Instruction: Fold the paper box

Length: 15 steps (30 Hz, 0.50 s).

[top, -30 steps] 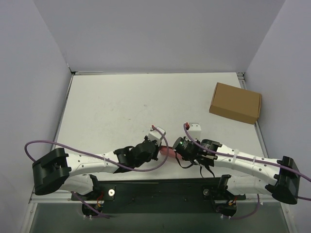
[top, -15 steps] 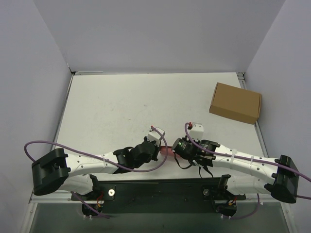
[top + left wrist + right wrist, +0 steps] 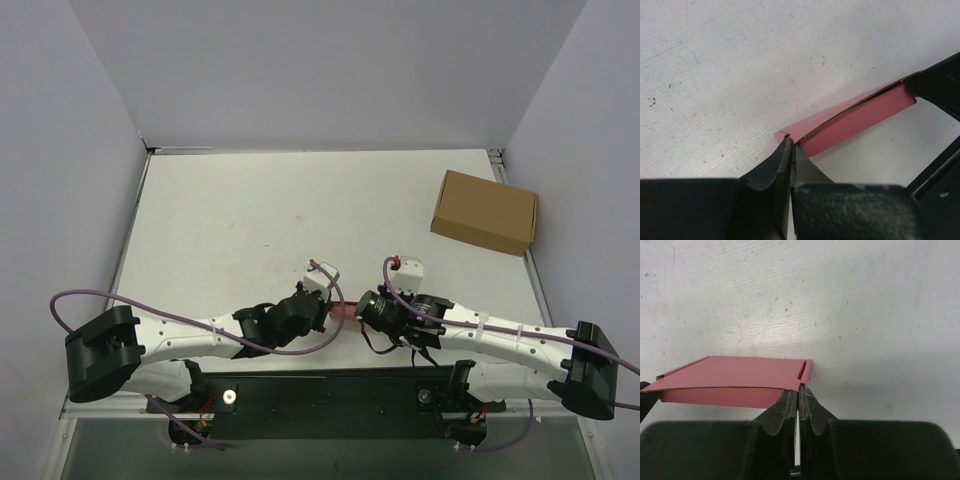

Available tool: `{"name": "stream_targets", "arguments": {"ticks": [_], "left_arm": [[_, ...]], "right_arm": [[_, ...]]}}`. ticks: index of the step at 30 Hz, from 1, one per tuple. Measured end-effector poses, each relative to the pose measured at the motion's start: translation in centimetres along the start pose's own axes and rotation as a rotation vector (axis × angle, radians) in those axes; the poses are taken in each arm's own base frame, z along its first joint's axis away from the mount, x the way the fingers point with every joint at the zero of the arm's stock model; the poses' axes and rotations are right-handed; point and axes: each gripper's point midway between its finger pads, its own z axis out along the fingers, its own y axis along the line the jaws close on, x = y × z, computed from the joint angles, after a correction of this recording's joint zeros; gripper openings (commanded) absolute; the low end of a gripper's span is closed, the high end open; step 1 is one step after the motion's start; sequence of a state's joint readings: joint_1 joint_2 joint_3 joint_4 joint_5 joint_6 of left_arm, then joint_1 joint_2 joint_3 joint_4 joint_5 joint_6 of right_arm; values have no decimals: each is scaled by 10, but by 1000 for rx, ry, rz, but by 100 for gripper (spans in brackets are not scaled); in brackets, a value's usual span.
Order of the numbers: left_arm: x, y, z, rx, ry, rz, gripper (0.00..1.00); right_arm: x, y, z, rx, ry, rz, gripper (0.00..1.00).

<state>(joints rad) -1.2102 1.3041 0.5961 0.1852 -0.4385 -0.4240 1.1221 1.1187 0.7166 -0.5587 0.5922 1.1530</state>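
Pink-red card, the paper box (image 3: pixel 343 311), sits at the near edge of the table (image 3: pixel 240 210), about 6 o'clock from its middle, caught between the two arms. The left gripper (image 3: pixel 790 146) is on its 9 o'clock side, jaws pressed together on a corner of the card. The right gripper (image 3: pixel 799 390) is on the 3 o'clock side, jaws likewise pinched tight on a small tab at the opposite edge. Between them the box is partly folded: a flat top panel with a side wall turned down beneath it, low over the white surface. Purple cables (image 3: pixel 90 295) loop off both arms. Farther back, at about 2 o'clock, a brown cardboard box (image 3: pixel 485 211) sits near the right wall, well apart from the grippers
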Motion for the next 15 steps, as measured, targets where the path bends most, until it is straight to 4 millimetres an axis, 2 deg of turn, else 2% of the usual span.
{"name": "stream_targets", "arguments": {"ticks": [15], "left_arm": [[0,0,0,-18,29,-12,0]], "right_arm": [[1,0,3,-11,-62,-7,0]]}}
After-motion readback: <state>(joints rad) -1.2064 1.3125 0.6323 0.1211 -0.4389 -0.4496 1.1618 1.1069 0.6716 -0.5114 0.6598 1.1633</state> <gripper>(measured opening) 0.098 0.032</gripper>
